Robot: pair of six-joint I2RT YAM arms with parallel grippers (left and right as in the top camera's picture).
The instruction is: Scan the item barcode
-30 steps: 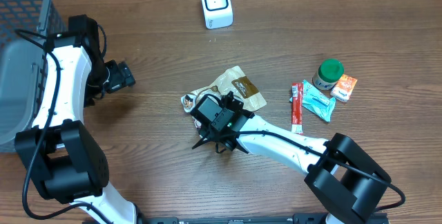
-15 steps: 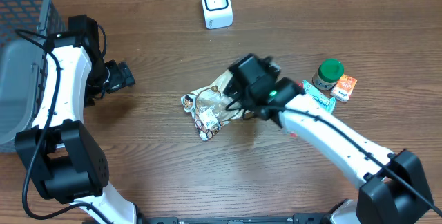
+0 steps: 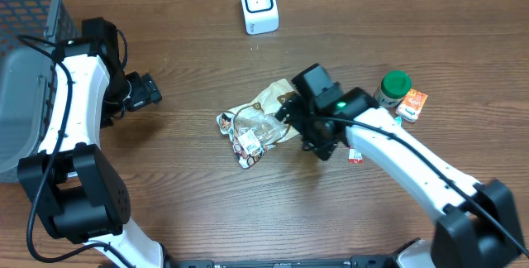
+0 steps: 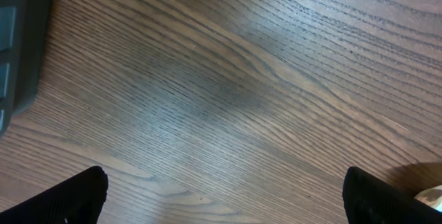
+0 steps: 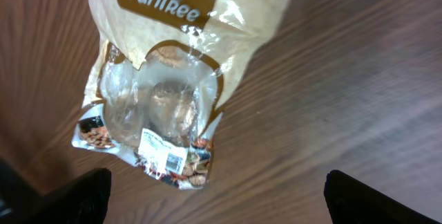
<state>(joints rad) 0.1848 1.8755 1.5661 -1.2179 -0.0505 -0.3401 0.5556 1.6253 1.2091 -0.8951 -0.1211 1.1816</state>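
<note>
The item, a tan and clear Pantree snack bag (image 3: 260, 123), lies flat on the wooden table with its white barcode label (image 5: 164, 158) facing up. My right gripper (image 3: 306, 133) hovers just right of the bag, jaws open and holding nothing. In the right wrist view the bag (image 5: 166, 79) fills the upper left, ahead of the gripper (image 5: 221, 200). The white scanner (image 3: 259, 5) stands at the back centre. My left gripper (image 3: 147, 93) is open at the far left, over bare wood in the left wrist view (image 4: 224, 196).
A grey basket (image 3: 25, 69) sits at the left edge, its corner showing in the left wrist view (image 4: 17, 37). On the right are a green-lidded jar (image 3: 394, 88), an orange packet (image 3: 413, 105), a teal packet (image 3: 378, 119) and a red stick pack (image 3: 355, 131).
My right gripper has opened and let go of the snack bag, which now lies label up. The right arm has swung right, off the bag. The left arm has not moved.
</note>
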